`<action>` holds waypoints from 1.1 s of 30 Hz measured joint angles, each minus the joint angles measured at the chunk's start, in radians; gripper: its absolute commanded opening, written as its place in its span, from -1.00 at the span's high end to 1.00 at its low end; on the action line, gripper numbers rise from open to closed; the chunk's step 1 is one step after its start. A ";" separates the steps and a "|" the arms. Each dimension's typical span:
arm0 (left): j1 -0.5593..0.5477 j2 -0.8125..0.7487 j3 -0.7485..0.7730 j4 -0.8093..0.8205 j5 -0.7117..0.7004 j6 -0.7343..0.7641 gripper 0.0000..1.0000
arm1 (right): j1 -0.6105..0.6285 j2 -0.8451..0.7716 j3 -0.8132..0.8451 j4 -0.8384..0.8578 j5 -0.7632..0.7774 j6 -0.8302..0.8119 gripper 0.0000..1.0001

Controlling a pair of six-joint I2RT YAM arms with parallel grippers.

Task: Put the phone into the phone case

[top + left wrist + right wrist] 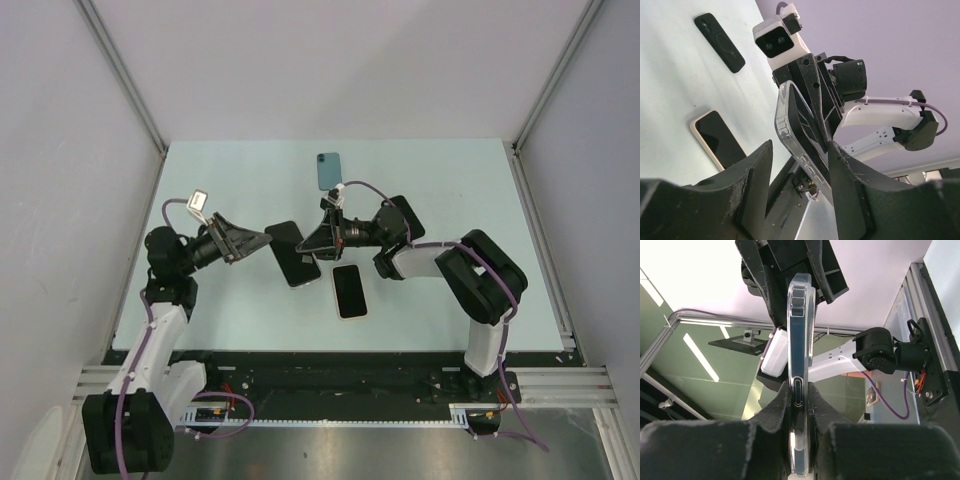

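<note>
My right gripper (798, 387) is shut on the long side of a clear phone case (801, 330), seen edge-on with its side-button cutout between the pads. A dark phone (807, 125) shows inside that case (785, 117). In the top view the cased phone (290, 252) hangs above the table's middle, between the right gripper (314, 243) and my left gripper (260, 241). The left gripper (800, 147) is open, its fingers standing either side of the case's near edge; its right finger (850, 185) is close beside the case.
A white-edged phone (350, 291) lies screen up on the pale table (450, 190), just right of centre, and also shows as the white-edged phone (717, 139) in the left wrist view. A blue phone-shaped item (329, 171) lies farther back. Grey walls enclose three sides.
</note>
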 measured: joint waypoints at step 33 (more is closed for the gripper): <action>0.007 -0.076 -0.064 0.079 -0.005 -0.143 -0.01 | 0.022 -0.008 -0.003 -0.011 0.045 0.074 0.88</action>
